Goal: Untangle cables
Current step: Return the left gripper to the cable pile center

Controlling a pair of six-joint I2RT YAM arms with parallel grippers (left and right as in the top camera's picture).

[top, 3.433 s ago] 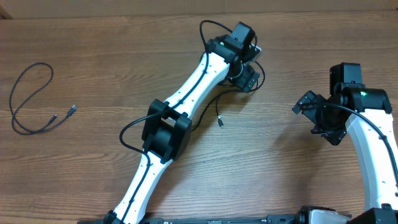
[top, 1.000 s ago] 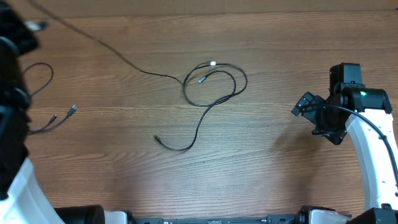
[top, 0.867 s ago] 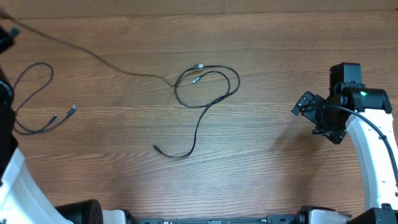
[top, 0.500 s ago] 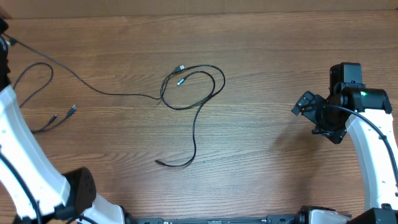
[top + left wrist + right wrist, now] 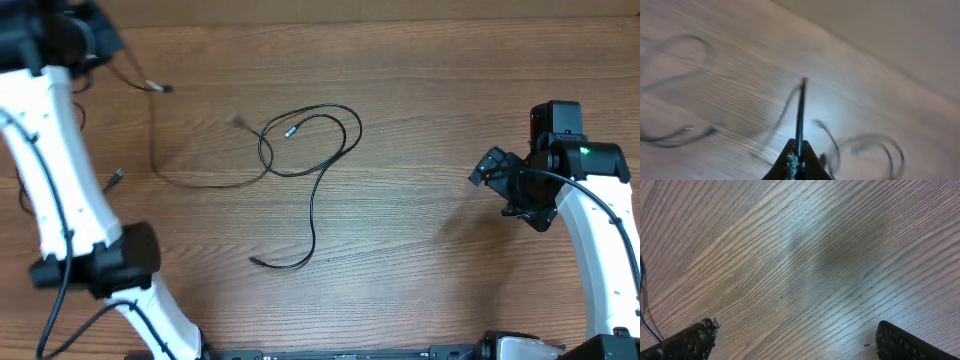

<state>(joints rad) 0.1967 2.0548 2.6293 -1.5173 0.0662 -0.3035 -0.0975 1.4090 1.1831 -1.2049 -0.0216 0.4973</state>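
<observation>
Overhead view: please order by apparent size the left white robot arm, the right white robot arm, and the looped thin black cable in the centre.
1. Left white robot arm, though probably nearer the camera.
2. Right white robot arm.
3. Looped thin black cable.

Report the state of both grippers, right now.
Left gripper: closed on a thin black cable.
Right gripper: open, holding nothing.

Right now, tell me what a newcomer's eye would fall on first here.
The white left arm rises at the far left of the wood table, jaws shut on a thin cable that trails, blurred, toward the middle. There a looped black cable sprawls, and the right arm sits at the right, jaws wide open.
</observation>
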